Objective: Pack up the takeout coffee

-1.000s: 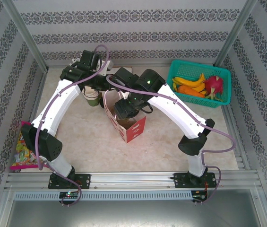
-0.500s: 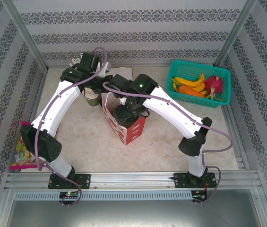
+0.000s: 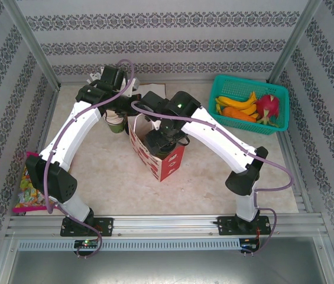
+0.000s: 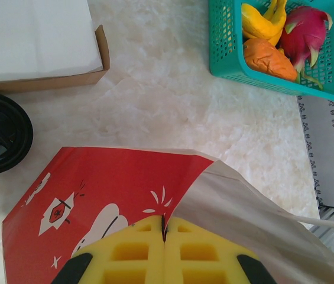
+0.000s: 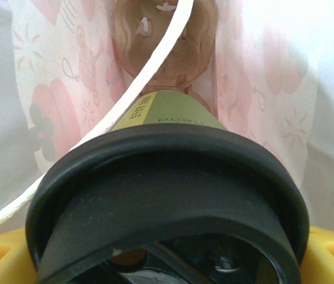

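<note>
From where I stood, the right gripper (image 3: 162,141) was sunk into the mouth of the tall red-and-white paper carrier bag (image 3: 165,165). Its wrist camera showed the yellow foam-padded fingers (image 5: 332,254) clamped on either side of the small dark olive-green paper cup with a round black plastic lid (image 5: 167,115).

The cup hung inside the bag, lid uppermost, between thin white walls with the red print glowing through. A brown moulded pulp tray (image 5: 164,35) lay on the bag's floor below it; I could not tell whether cup and tray touched. A flat white handle strap (image 5: 149,77) crossed in front of the cup.

The left gripper (image 4: 164,251) had its pads pressed together on the bag's top edge, pinching the rim.

I judged the cup light but delicate. The paper wall would dent under a hard squeeze, the press-fit lid could pop off, and anything inside would slosh if it tilted. The safest hold looked to be around the upper body just below the lid, where the rolled rim stiffens the paper. The slick lid itself looked a poorer place to grip. The flimsy bag would give little support.
</note>
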You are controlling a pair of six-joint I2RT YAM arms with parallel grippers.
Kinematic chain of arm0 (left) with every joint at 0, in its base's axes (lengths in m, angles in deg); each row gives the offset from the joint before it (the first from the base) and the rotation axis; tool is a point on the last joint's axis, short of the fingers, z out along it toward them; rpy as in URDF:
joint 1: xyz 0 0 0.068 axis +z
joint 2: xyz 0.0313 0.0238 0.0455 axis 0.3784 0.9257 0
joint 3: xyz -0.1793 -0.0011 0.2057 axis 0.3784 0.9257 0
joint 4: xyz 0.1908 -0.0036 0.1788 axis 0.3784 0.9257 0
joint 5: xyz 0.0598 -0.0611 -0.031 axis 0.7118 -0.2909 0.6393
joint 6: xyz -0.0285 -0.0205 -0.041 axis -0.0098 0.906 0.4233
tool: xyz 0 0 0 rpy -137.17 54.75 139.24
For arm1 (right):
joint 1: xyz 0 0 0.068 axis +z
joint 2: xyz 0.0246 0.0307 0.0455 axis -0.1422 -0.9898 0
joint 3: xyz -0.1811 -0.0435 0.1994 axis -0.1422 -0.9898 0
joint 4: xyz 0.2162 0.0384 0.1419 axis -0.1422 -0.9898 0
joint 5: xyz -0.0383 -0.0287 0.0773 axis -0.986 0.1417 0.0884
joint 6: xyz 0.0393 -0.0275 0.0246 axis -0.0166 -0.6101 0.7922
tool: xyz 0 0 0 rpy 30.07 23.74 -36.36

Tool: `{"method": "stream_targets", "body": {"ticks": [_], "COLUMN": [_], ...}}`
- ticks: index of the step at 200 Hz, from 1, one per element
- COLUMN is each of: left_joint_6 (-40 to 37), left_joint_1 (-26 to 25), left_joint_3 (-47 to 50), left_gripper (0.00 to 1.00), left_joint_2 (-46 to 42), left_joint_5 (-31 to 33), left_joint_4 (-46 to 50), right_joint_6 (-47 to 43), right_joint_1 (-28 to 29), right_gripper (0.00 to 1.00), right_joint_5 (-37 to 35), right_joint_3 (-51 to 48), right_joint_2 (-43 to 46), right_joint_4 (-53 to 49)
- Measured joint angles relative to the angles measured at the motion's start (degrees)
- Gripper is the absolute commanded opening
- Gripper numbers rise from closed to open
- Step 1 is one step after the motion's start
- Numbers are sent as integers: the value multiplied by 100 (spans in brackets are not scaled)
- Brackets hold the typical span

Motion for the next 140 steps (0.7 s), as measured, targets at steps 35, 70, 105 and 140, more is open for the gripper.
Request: {"method": "stream_targets", "body": {"ticks": [35, 70, 105, 140], "left_joint_6": [-4, -22, -81, -164], "left_joint_1": [0, 2, 2, 2], "left_joint_3": [2, 4, 22, 140], "left_gripper": [0, 0, 0, 11], "left_joint_2": [0, 0, -4, -28], "left_joint_5": [-22, -17, -81, -111], "left_joint_4": [2, 2, -4, -39], "right_joint_6": [-149, -234, -321, -319], "right_joint_1": [-83, -105, -162, -238], "right_gripper": [56, 56, 56, 56], "right_joint_5": [2, 59, 107, 107], "right_joint_3": [-70, -70, -155, -153], "right_joint_2": [-2, -11, -85, -269], "right_joint_4": [-52, -76, -118, -133]}}
